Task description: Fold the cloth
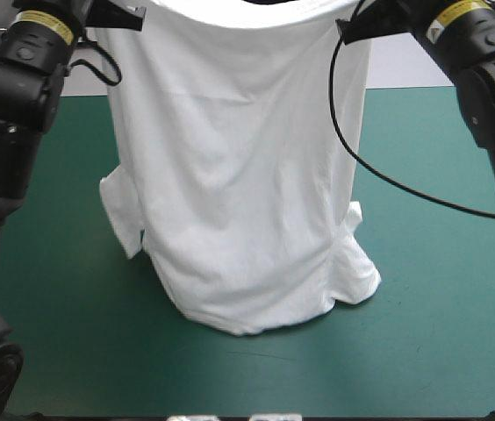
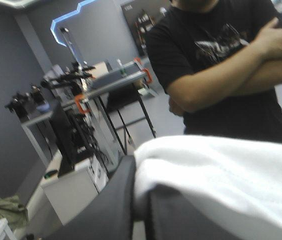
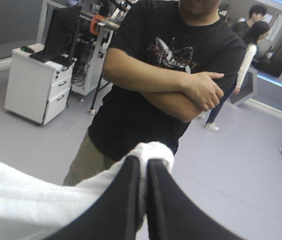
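Observation:
The white T-shirt [image 1: 239, 175] hangs as a wide sheet between my two raised arms. Its lower part, with both short sleeves, rests crumpled on the teal-green cover [image 1: 441, 289] near the table's middle. At the shirt's upper left corner my left gripper [image 1: 133, 16] is shut on the cloth. My right gripper [image 1: 344, 31] is shut on the upper right corner. In the left wrist view the black fingers [image 2: 116, 200] meet at the gripper [image 2: 133, 161], with the T-shirt [image 2: 221, 170] bunched beside and between them. The right wrist view shows that gripper [image 3: 143, 161] pinching a fold of the T-shirt [image 3: 21, 192].
Teal-green cover shows to both sides of the hanging shirt and in front of it, toward the near table edge [image 1: 256, 408].

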